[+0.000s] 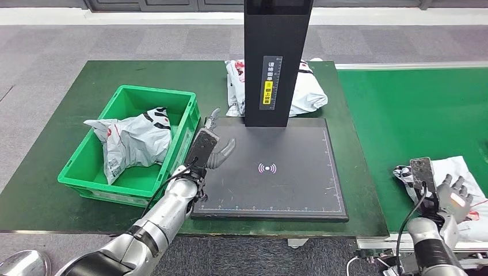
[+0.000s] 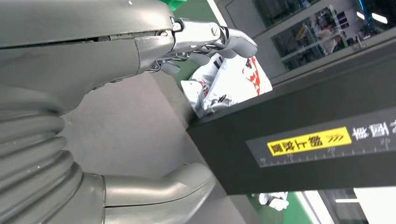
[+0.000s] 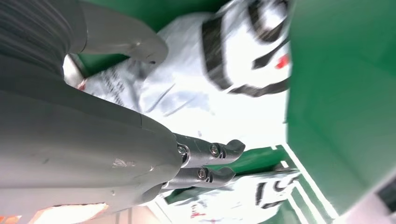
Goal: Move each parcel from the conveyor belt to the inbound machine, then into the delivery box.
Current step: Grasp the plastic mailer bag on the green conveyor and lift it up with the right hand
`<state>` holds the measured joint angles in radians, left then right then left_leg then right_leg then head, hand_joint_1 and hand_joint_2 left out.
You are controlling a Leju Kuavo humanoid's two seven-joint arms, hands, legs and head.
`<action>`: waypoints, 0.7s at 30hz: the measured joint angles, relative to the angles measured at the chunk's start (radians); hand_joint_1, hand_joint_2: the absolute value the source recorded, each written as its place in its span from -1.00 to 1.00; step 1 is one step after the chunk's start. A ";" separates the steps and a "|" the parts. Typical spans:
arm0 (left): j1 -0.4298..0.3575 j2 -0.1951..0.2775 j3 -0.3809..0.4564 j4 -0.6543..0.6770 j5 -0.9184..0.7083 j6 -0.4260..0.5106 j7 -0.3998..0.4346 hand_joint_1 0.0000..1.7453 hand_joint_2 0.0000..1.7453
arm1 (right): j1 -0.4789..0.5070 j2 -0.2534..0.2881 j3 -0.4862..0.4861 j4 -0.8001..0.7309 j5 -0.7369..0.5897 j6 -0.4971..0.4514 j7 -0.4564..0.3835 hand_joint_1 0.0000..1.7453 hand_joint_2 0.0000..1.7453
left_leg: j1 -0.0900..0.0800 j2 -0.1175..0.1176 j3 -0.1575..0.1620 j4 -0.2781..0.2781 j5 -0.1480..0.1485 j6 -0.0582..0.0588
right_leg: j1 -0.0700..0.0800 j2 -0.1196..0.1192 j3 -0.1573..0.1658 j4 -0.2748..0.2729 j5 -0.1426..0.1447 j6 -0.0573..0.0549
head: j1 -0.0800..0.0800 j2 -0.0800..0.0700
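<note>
A white parcel (image 1: 457,168) lies on the green conveyor belt (image 1: 414,109) at the near right. My right hand (image 1: 454,198) hovers just over it with fingers spread, holding nothing; the right wrist view has the parcel (image 3: 196,93) beyond the thumb and fingers (image 3: 210,151). My left hand (image 1: 212,148) is open over the left edge of the inbound machine's black platform (image 1: 288,178), empty, its fingers (image 2: 210,37) apart. A second white parcel (image 1: 135,141) lies in the green delivery box (image 1: 129,92). A third parcel (image 1: 308,92) (image 2: 229,84) rests behind the machine's column (image 1: 276,57).
The black column (image 2: 303,140) rises at the back of the platform, close to my left hand. The delivery box stands directly left of the platform on the dark green table (image 1: 52,190). Grey floor surrounds the table.
</note>
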<state>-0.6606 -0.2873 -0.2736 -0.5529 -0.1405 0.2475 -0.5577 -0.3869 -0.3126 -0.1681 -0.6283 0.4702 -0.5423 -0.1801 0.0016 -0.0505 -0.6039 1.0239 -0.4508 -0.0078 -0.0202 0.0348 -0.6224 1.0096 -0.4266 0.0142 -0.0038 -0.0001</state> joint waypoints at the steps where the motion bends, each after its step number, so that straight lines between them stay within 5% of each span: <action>1: 0.000 0.000 -0.006 0.003 0.002 0.000 0.000 -1.00 1.00 | -0.004 -0.006 -0.008 0.015 0.005 0.012 0.005 -1.00 1.00 | 0.000 0.000 0.000 0.000 0.000 0.000 | 0.000 0.000 0.000 0.000 0.000 0.000 | 0.000 0.000; 14: -0.001 0.018 -0.040 0.023 0.045 0.007 -0.025 -1.00 1.00 | 0.005 -0.041 -0.057 0.118 0.019 0.254 0.067 -1.00 1.00 | 0.000 0.000 0.000 0.000 0.000 0.000 | 0.000 0.000 0.000 0.000 0.000 0.000 | 0.000 0.000; 18: -0.003 0.027 -0.041 0.029 0.060 0.006 -0.028 -1.00 1.00 | 0.010 -0.052 -0.057 0.125 0.065 0.328 0.091 1.00 1.00 | 0.000 0.000 0.000 0.000 0.000 0.000 | 0.000 0.000 0.000 0.000 0.000 0.000 | 0.000 0.000; 21: -0.004 0.033 -0.041 0.033 0.067 0.003 -0.032 -1.00 1.00 | 0.012 -0.060 -0.057 0.126 0.098 0.381 0.091 1.00 1.00 | 0.000 0.000 0.000 0.000 0.000 0.000 | 0.000 0.000 0.001 0.000 0.000 0.000 | 0.000 0.000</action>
<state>-0.6644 -0.2545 -0.3148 -0.5194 -0.0734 0.2501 -0.5900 -0.3748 -0.3730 -0.2247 -0.5024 0.5681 -0.1615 -0.0896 0.0017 -0.0502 -0.6038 1.0241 -0.4508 -0.0076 -0.0202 0.0352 -0.6219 1.0096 -0.4267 0.0145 -0.0038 -0.0003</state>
